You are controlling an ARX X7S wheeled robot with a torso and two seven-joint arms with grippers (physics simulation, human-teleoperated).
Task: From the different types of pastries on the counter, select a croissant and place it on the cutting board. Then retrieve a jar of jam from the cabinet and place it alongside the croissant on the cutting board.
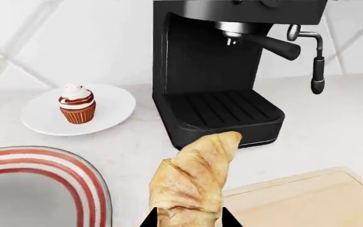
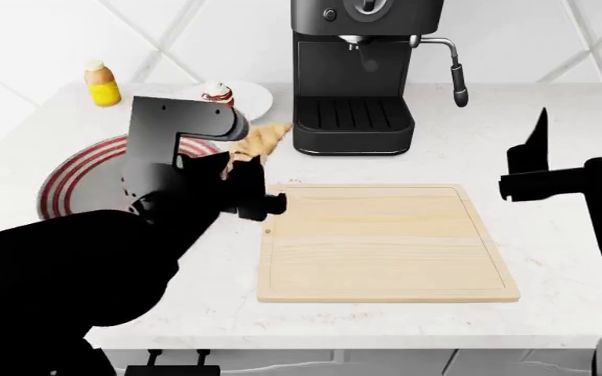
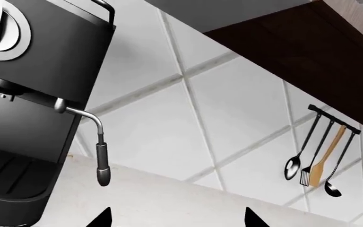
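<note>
Head view recorded the left gripper (image 2: 241,168) clamped on the croissant (image 2: 257,142), held aloft at the cutting board's (image 2: 385,243) ten o'clock, presumably for placing there; right gripper (image 2: 539,160) idle, jaws spread, empty.

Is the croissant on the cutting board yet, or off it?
Off it: the croissant is held in the left claw, beside the cutting board's edge. The board is bare.

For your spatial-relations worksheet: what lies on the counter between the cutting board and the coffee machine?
Nothing: in the head view, only a bare strip of white counter separates the cutting board from the coffee machine. The held croissant hangs off to the left of that strip.
</note>
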